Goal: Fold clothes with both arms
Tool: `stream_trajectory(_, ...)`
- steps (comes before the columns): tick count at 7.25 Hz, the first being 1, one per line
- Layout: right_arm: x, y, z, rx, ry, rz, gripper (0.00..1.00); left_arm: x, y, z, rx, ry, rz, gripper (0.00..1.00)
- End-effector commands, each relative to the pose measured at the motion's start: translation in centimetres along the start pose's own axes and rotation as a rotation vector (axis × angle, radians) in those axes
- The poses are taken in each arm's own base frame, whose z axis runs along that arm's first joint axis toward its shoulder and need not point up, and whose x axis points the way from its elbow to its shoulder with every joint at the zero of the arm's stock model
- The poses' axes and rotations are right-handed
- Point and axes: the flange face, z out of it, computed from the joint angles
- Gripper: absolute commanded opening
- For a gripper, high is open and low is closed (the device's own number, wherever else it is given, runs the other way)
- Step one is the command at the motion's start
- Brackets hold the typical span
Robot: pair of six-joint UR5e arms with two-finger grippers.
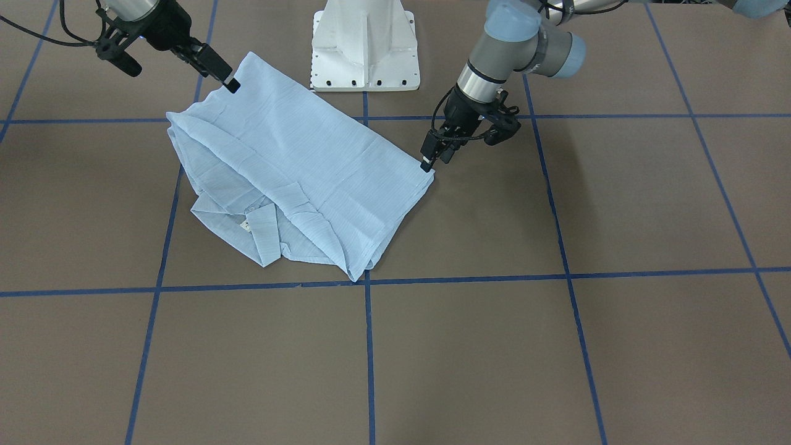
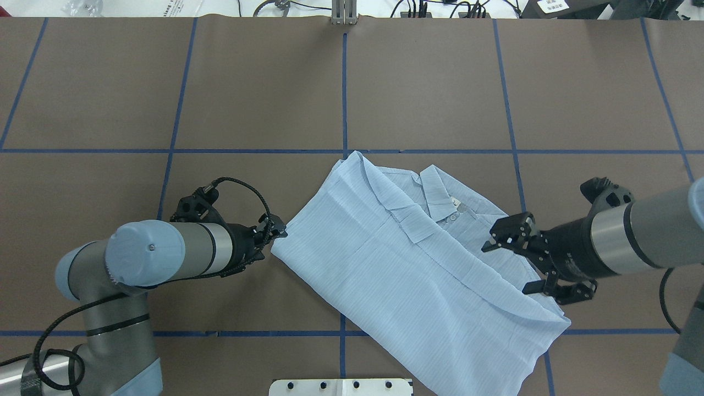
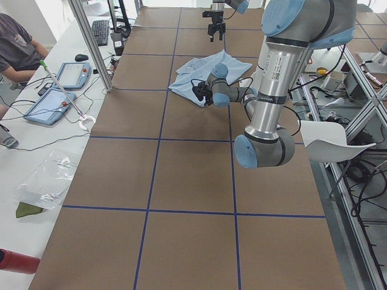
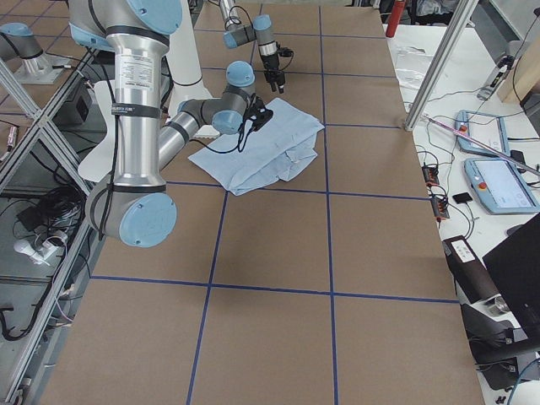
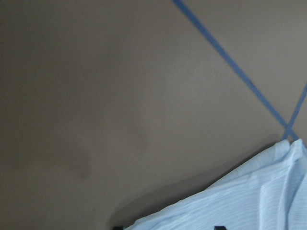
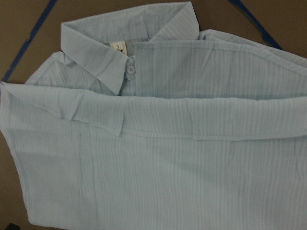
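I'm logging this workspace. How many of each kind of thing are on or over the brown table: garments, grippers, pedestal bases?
shirt: 1
grippers: 2 (left gripper, right gripper)
white pedestal base: 1
Total: 4

Silver-grey tubular L arm (image 2: 209, 254) & R arm (image 2: 649, 231) w/ light-blue joint caps, chrome wrist bands, blk braided cables (image 2: 237, 180), white pedestal (image 1: 364, 55) w/ row of dark screw holes.
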Motion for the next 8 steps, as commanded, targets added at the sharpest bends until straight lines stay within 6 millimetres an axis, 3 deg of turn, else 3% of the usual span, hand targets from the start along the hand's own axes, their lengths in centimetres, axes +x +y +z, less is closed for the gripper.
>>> stream_trajectory(1, -2.2, -2.5, 0.4, 0.050, -0.035, 0.010, 1.00, 0.7, 1.9, 2.0, 0.000, -0.034, 0.005, 0.71)
stream_trajectory(2, -2.3, -2.6, 0.4, 0.053, -0.038, 0.011, 1.00, 0.4, 2.0, 2.2, 0.000, -0.039, 0.006, 0.70)
stream_trajectory(3, -2.2, -3.0, 0.8, 0.061, -0.032, 0.015, 1.00, 0.2, 2.0, 2.9, 0.011, -0.047, 0.008, 0.62)
stream_trajectory(4, -2.2, -3.5, 1.4, 0.078, -0.030, 0.018, 1.00, 0.1, 1.9, 3.1, 0.019, -0.048, 0.001, 0.43)
stream_trajectory(5, -2.7, -3.4, 1.6, 0.078, -0.036, 0.017, 1.00, 0.1, 1.7, 3.1, 0.021, -0.049, -0.005, 0.00)
stream_trajectory(6, -2.9, -3.4, 1.6, 0.080, -0.040, 0.016, 1.00, 0.1, 1.5, 3.1, 0.025, -0.048, -0.005, 0.00)
stream_trajectory(8, -3.2, -3.3, 1.5, 0.085, -0.051, 0.011, 1.00, 2.2, -3.0, 1.2, 0.087, -0.020, 0.088, 0.00)
